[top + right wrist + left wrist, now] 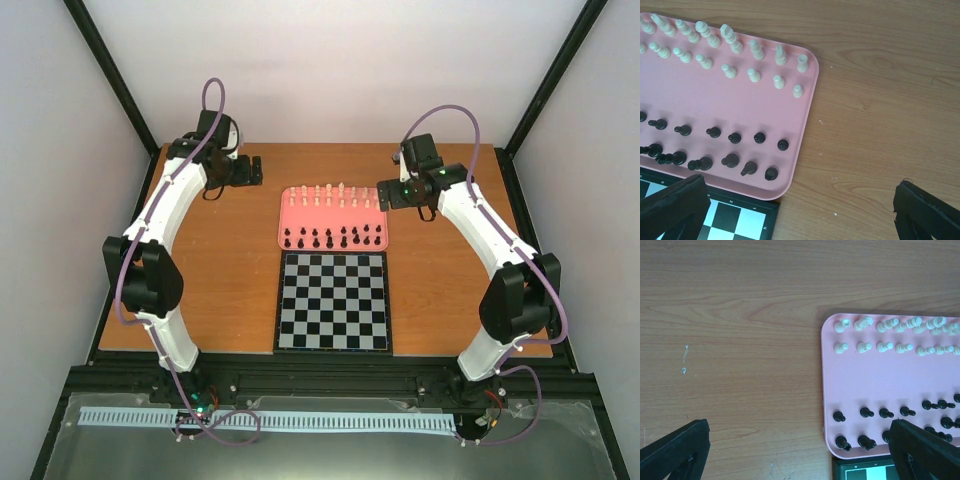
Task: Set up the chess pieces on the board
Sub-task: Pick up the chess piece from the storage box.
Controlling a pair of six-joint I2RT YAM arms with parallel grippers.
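Observation:
The chessboard (333, 300) lies bare at the table's near middle. Behind it the pink tray (333, 217) holds all the pieces: cream-white pieces (330, 195) in the far rows, black pieces (333, 238) in the near rows. My left gripper (250, 170) hovers left of the tray, open and empty; in its wrist view (799, 430) it sits over bare wood by the tray's (875, 380) left edge. My right gripper (383, 195) is open and empty at the tray's right edge; its wrist view (800, 186) shows the tray's (715, 105) near-right corner and a board corner (730, 217).
The wooden table (220, 260) is bounded by a black frame and pale walls. In the left wrist view black pieces (867, 413) and cream pieces (885, 347) stand in rows; a board corner (865, 472) shows below. Black pieces (735, 138) and cream pieces (752, 75) show in the right wrist view.

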